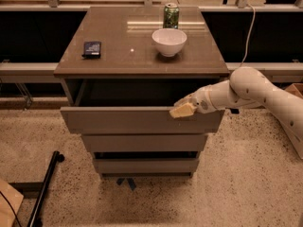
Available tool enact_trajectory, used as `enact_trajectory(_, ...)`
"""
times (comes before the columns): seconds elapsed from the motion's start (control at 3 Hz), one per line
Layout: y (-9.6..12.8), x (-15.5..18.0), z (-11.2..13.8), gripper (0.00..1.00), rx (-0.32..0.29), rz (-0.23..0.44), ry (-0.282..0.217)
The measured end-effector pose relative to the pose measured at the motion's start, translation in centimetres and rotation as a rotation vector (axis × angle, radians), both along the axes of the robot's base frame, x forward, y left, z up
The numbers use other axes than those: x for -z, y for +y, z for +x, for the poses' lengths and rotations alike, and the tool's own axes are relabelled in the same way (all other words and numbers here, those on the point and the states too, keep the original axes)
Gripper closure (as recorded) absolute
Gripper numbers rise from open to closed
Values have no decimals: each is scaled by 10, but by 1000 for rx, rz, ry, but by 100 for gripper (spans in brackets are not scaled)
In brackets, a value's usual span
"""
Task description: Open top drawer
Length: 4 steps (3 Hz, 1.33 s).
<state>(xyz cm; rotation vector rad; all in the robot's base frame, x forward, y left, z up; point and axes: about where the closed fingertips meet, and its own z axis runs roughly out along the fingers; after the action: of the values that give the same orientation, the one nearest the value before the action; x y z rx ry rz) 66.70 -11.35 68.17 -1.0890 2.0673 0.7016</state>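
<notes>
Speckled floor [246, 183] all around, brown cabinet in the middle, its counter [118, 56] seen from above. On the counter: white bowl [169, 41] right of centre, green can [171, 16] just behind it near the back edge, small dark flat object [92, 48] on the left, well apart from both. Top drawer [132, 121] sits right under the counter and is partly open, its flat front standing out past the counter edge with a dark gap behind it; I see little of the inside. Lower drawer fronts [144, 142] below it, two of them, stepped back. My white arm [255, 91] comes in from the right, and the tool [182, 110] is at the upper edge of the top drawer front, right of the middle, its tan end touching that edge. I cannot tell whether the tool is open or closed. Black pole [45, 188] lies on the floor lower left, white cable [248, 32] hangs behind the cabinet on the right
</notes>
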Motion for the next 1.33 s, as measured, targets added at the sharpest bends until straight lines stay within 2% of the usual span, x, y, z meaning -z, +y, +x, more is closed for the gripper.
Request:
enact_trajectory(0.67,0,0,0,9,0,0,0)
enact_trajectory(1.0,5,5,-18,0,-62,-81,33)
enact_trajectory(1.33,-3,9,-56,0,-119,-161,91)
